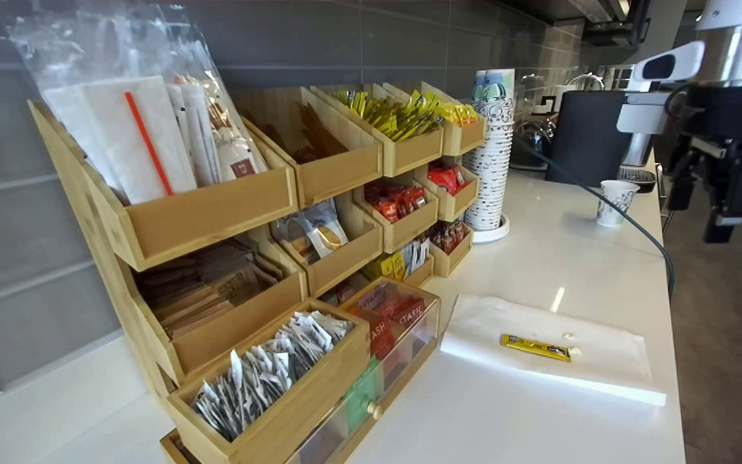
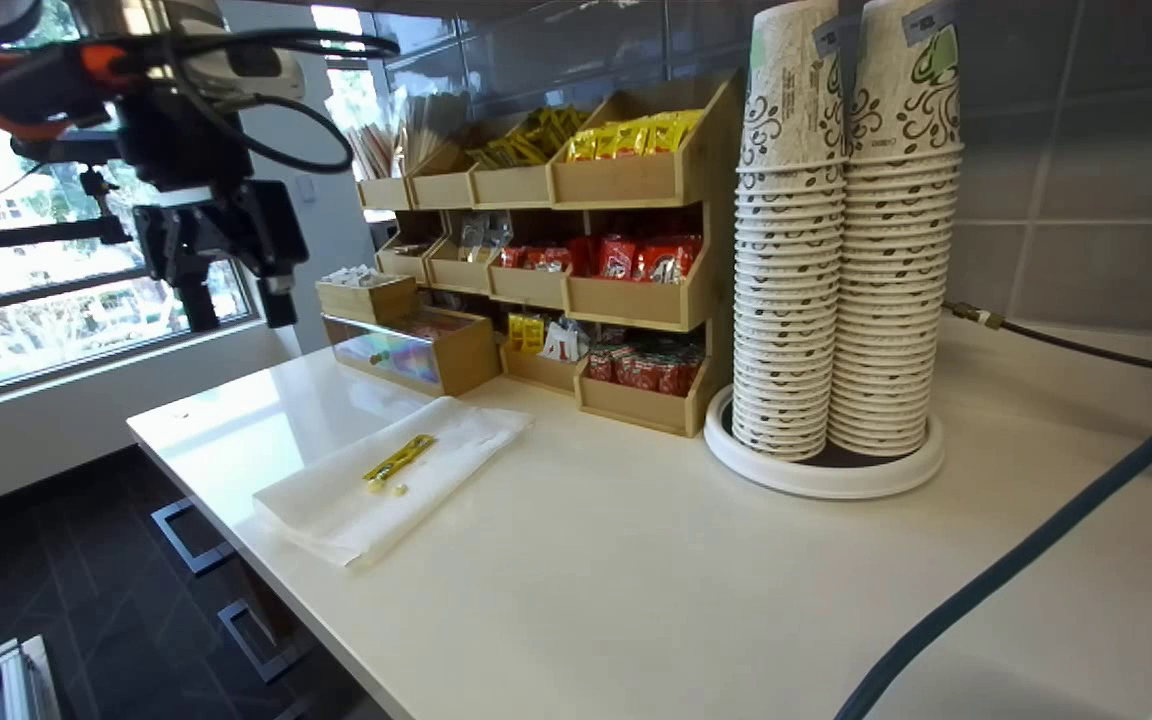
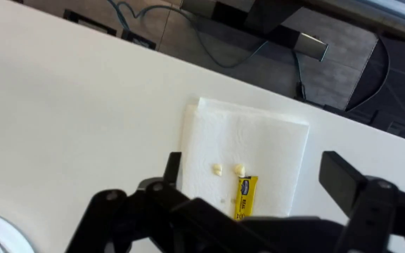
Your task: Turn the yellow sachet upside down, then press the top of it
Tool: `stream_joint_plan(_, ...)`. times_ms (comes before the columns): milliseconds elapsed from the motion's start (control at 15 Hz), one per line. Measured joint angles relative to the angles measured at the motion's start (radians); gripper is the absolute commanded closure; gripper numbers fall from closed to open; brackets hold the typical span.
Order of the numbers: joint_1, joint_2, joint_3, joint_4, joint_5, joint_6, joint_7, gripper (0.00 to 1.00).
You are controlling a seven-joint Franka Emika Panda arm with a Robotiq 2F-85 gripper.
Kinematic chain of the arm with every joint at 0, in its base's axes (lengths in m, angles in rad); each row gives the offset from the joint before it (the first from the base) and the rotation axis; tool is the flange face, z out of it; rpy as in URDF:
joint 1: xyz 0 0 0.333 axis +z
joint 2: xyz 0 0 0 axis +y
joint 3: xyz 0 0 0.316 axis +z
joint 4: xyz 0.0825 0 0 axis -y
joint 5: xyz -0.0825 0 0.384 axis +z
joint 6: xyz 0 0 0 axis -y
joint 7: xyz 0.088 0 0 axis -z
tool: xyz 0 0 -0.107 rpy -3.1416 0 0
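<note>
The yellow sachet (image 1: 535,347) lies flat on a folded white paper towel (image 1: 484,320) on the counter. It also shows in an exterior view (image 2: 400,458) and in the wrist view (image 3: 246,196), where its lower end is hidden behind the gripper body. Its printed side faces up. Two small pale cream blobs lie on the towel: one blob (image 3: 239,170) touches the sachet's end, the other blob (image 3: 217,169) lies beside it. My gripper (image 3: 257,172) is open and empty, high above the towel. It also shows in both exterior views (image 1: 698,214) (image 2: 241,310).
A wooden organizer (image 2: 626,300) full of packets stands against the wall. Stacked paper cups (image 2: 786,330) stand on a round white tray (image 2: 826,485). A single paper cup (image 1: 616,203) stands farther along the counter. A dark green hose (image 2: 1046,555) crosses over the counter. The counter's front edge runs near the towel.
</note>
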Motion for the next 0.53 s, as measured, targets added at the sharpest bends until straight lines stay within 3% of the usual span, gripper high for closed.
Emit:
stream_joint_plan(267, 0.032, 0.144, -0.041, -0.011, 0.049, 0.221, -0.103, 0.0)
stream_joint_plan(533, 0.049, 0.287, -0.061, -0.01, 0.149, 0.357, -0.211, 0.0)
